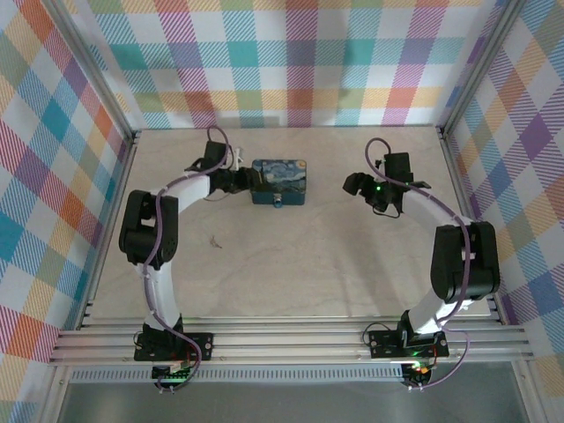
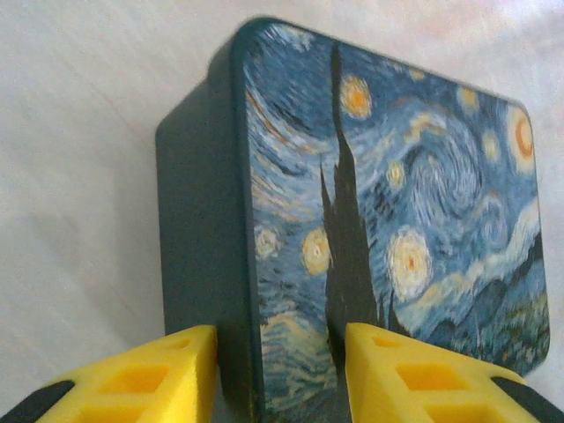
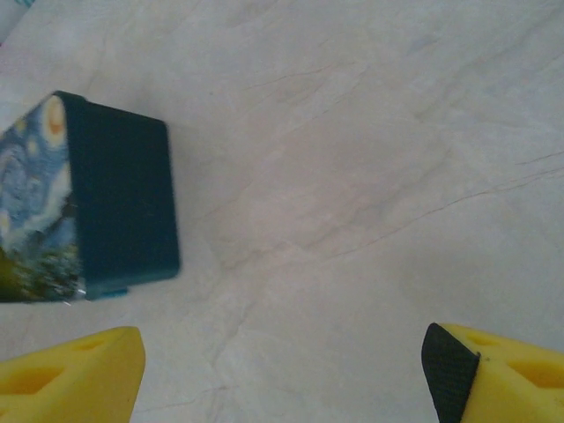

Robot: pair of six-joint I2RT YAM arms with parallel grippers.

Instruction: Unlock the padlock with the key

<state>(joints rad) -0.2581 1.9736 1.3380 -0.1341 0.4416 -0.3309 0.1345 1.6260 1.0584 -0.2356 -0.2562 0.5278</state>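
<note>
The padlock [image 1: 277,202] is a tiny bluish speck at the front wall of the starry-night tin box [image 1: 279,181]. The key [image 1: 214,240] lies as a small dark sliver on the table, left of and nearer than the box, away from both grippers. My left gripper [image 1: 244,181] is at the box's left end. In the left wrist view its yellow fingers [image 2: 159,374] stand a narrow gap apart, with the tin box's [image 2: 388,203] lid edge showing between them. My right gripper [image 1: 352,183] hovers wide open right of the box, nothing between its fingers [image 3: 75,374].
The tin box [image 3: 123,203] shows at the left of the right wrist view, with bare marbled tabletop [image 3: 352,220] under that gripper. Aluminium frame rails and chequered walls [image 1: 291,62] close the table on three sides.
</note>
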